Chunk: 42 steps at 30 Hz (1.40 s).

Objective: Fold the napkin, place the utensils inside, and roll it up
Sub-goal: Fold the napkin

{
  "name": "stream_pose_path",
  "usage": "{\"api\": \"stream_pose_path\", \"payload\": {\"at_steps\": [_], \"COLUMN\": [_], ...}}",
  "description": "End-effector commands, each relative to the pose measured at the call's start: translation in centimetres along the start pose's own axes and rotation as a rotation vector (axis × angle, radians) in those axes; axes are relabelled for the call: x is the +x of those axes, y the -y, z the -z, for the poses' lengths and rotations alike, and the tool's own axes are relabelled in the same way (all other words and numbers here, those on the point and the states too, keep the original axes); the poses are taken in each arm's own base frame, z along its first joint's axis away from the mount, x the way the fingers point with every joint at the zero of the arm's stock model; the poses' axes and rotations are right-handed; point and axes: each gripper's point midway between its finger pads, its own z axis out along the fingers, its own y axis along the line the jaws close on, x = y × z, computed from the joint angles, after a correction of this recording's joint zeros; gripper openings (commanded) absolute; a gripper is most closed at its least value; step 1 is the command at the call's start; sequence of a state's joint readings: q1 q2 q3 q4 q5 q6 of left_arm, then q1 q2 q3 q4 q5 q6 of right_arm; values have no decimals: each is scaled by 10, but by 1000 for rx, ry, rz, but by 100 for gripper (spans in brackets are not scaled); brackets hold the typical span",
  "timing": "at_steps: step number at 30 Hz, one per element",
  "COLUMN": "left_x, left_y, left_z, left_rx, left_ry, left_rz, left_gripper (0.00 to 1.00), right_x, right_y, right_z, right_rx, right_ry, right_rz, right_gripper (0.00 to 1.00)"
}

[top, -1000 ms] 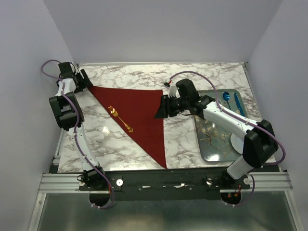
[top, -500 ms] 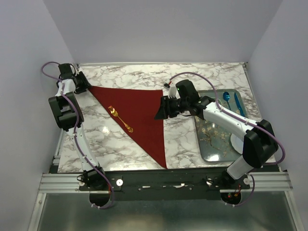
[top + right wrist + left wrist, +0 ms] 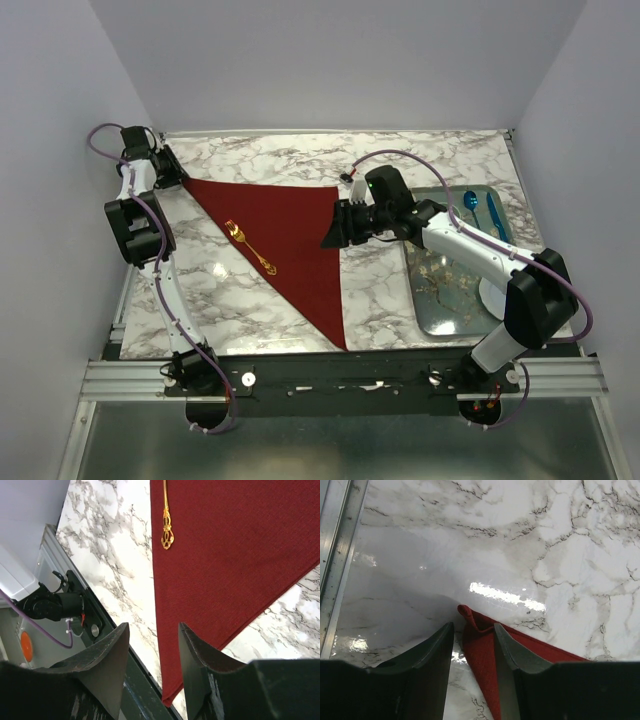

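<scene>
Clearly parted, the jaws of the left gripper (image 3: 473,627) stand astride the crumpled tip of the napkin (image 3: 477,640). One finger touches the cloth and the other is just clear of it (no pinch shows). The right gripper (image 3: 154,627) hovers over the napkin's right edge, jaws apart with nothing between them. The dark red napkin lies flat as a triangle on the marble table (image 3: 400,160). A gold fork (image 3: 250,247) lies diagonally on its left half. To the right sits a metal tray (image 3: 440,300), with blue cutlery (image 3: 470,200) at its far end.
</scene>
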<state>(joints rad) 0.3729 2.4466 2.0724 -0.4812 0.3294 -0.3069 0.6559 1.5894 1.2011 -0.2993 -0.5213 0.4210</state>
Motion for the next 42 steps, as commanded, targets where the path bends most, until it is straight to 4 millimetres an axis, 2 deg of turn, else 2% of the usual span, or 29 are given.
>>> {"api": "stream_pose_path", "payload": {"at_steps": [1,4,11,16,17,19,20,21,22,23,24,25,26,27,28,29,30,31,32,33,34,35,36,37,39,40,42], "left_x": [7,6,-2,-10,-18,-13,-23,-25,-14,-22,-22,-8,-10,-5,10,8,12,27,25,30,45,45,50,67,76,92,98], "left_y": [-6,-4,5,18,25,32,43,49,49,63,68,69,83,90,88,97,107,106,117,126,125,133,137,144,155,160,167], "left_z": [-4,-5,-5,7,18,27,44,51,54,71,77,78,92,96,96,111,116,116,131,136,137,149,154,153,167,167,180], "left_rx": [10,23,66,68,71,62,67,72,66,72,76,74,89,96,79,81,83,75,89,102,88,97,98,97,106,108,104], "left_ry": [-33,-33,-12,16,38,30,64,81,64,98,108,82,97,97,72,99,108,86,114,117,98,120,116,92,102,75,92], "left_rz": [32,33,26,0,-13,-7,-21,-26,-20,-36,-37,-28,-32,-37,-30,-39,-55,-50,-59,-66,-61,-68,-71,-79,-94,-100,-110], "left_gripper": [45,44,31,20,18,14,10,5,4,4,3,3,1,0,0,0,0,0,0,0,0,0,0,0,0,0,0], "right_x": [-8,-6,-5,-6,-7,-8,-8,-9,-6,-5,-3,-3,1,3,3,7,8,11,11,14,15,15,18,19,21,24,26], "right_y": [-8,-7,-6,-8,-8,-10,-8,-9,-8,-8,-8,-11,-9,-10,-13,-10,-10,-10,-12,-11,-11,-12,-11,-12,-12,-10,-9], "right_z": [1,1,1,4,5,8,9,13,15,17,18,23,24,26,30,31,32,34,38,38,40,42,43,44,47,47,48], "right_rx": [-35,-34,-31,-28,-28,-25,-11,-8,-3,0,3,-2,3,3,-3,2,4,6,5,8,10,8,10,9,12,14,18], "right_ry": [16,12,12,19,21,25,29,37,37,41,41,51,46,49,56,52,55,54,63,61,64,70,67,69,73,70,74], "right_rz": [10,7,10,16,17,18,19,23,22,24,23,32,27,27,33,30,30,27,29,22,22,24,19,18,21,17,16], "right_gripper": [52,52,52,52,52,52,52,52,52,52,52,52,52,52,52,52,52,52,52,52,52,52,52,52,52,52,52]}}
